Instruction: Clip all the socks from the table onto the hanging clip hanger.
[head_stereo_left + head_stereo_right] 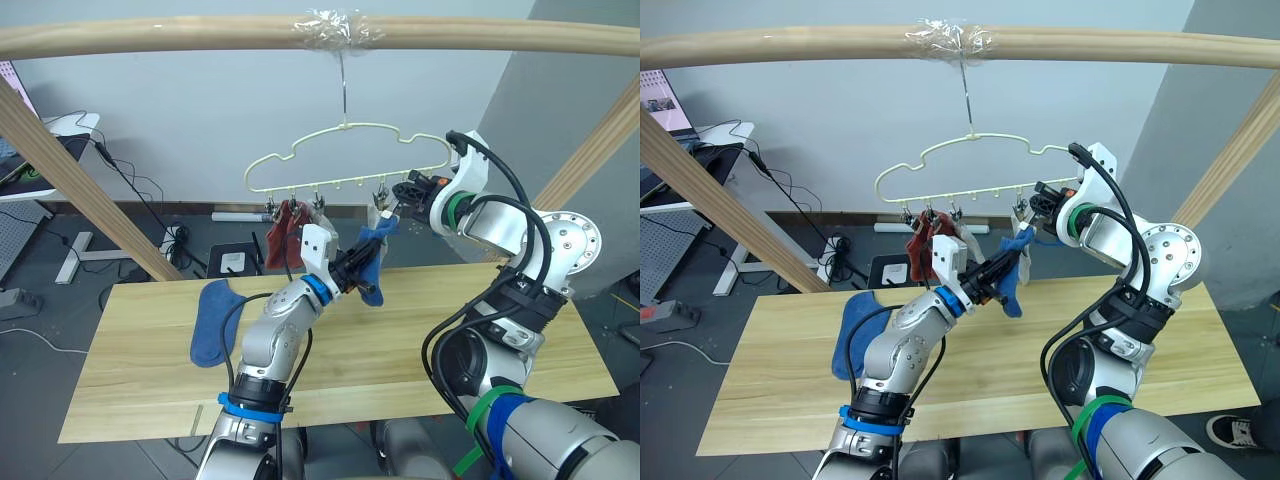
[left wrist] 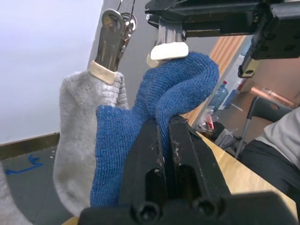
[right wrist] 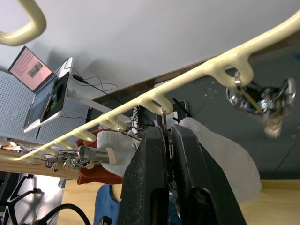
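A blue sock (image 1: 372,262) hangs folded just under the clip hanger (image 1: 350,157), pinched between the closed fingers of the left tool (image 1: 362,258). In the left wrist view the two black fingers (image 2: 150,154) clamp a fold of the blue knit, and the top of that fold reaches a pale-tipped metal clip (image 2: 168,44) directly above it. Whether the clip has bitten onto the fabric cannot be told.

Just beside the blue sock hangs a light grey sock (image 2: 84,136), its cuff held in a neighbouring clip (image 2: 108,44). Farther along the row toward the robot's left hang rust-red socks (image 1: 285,235), also clipped up. A second blue sock (image 1: 212,322) lies flat on the table (image 1: 450,340) near its left end, one end just reaching the far edge.

The left arm rises from the near edge of the table, forearm slanted up and forward, wrist tipped so the tool points toward the row of clips. The right arm bends high, elbow out to the right, forearm turned back in toward the hanger, with the right tool (image 1: 400,195) at the clip above the blue sock. In the right wrist view its fingers (image 3: 185,178) are clenched on the thin metal clip (image 3: 162,129) that hangs from the hanger's lower bar.

The hanger's long hook (image 1: 343,85) goes up to a thick wooden pole (image 1: 150,35), where it is wrapped in clear tape (image 1: 333,28). Slanted wooden poles (image 1: 80,185) frame the table at both sides.
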Controlling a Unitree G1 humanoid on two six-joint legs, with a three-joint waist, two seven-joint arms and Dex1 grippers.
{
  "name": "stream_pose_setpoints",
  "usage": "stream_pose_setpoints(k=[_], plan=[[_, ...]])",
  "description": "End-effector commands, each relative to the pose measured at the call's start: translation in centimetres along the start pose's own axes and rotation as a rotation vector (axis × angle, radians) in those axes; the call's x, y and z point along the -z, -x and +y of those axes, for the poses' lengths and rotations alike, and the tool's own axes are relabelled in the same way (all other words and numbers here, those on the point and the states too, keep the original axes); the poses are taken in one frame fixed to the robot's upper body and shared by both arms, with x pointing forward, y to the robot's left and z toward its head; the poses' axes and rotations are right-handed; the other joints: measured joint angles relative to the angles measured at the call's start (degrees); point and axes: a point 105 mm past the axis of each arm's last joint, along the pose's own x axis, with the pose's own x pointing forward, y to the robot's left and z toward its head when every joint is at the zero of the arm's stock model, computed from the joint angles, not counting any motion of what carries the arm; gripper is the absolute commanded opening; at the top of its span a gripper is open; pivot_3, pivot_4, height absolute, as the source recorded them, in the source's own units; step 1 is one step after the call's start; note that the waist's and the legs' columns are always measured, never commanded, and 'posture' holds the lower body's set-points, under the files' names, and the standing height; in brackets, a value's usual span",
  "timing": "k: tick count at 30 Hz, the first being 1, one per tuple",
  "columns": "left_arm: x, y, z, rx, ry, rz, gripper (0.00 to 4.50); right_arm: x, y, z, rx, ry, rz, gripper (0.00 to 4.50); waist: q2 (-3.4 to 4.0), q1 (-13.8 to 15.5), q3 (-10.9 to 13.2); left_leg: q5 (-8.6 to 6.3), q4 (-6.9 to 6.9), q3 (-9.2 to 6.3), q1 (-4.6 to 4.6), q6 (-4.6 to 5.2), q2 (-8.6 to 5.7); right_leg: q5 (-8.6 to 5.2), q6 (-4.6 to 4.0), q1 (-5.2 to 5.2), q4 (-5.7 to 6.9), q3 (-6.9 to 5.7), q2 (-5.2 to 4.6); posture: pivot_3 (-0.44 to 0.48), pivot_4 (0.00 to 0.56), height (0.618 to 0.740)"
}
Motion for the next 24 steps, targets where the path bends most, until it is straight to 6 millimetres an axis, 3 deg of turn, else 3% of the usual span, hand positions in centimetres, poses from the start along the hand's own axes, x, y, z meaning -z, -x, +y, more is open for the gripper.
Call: stream_pose_setpoints(k=[1,6,14,19,24], plan=[[-1.4,-0.7,-0.9,0.027,-0.025,-0.054,0.03,-0.2,0.4,0.8,-0.027,0.033,-0.015,0.0,0.0,-0.03,0.0,0.0,0.0,0.0,-0.01,0.0,0.0,0.0,0.0,0.0,-0.01,0.0,0.0,-0.133,0.183,0.74],[-1.3,-0.9,-1.5,0.049,-0.035,-0.053,0.03,-0.2,0.4,0.9,-0.038,0.027,-0.013,0.0,0.0,-0.08,0.0,0.0,-0.01,0.0,-0.02,0.0,0.0,0.0,0.0,-0.01,-0.03,-0.01,0.0,-0.133,0.183,0.74],[-1.2,-1.0,-2.7,0.099,-0.031,-0.046,0.0,-0.3,0.9,0.5,-0.057,0.038,-0.026,2.75,0.0,-0.26,0.0,0.0,-0.01,0.0,-0.03,0.0,0.0,0.0,0.01,-0.01,-0.03,-0.01,0.0,-0.131,0.175,0.74],[-0.7,-1.0,-4.1,0.171,0.025,-0.019,0.0,-1.3,2.3,0.1,-0.107,0.062,-0.074,4.44,0.0,-0.38,0.0,0.0,-0.01,0.0,-0.05,0.0,0.0,0.0,0.0,-0.01,-0.04,-0.01,0.0,-0.139,0.169,0.74],[0.3,-0.8,-5.0,0.214,0.188,0.01,0.0,-2.1,4.0,0.4,-0.17,0.106,-0.127,4.44,0.01,-0.87,0.0,0.0,0.0,0.0,-0.04,0.0,0.0,-0.02,0.04,-0.01,-0.04,-0.01,0.0,-0.157,0.163,0.74]])
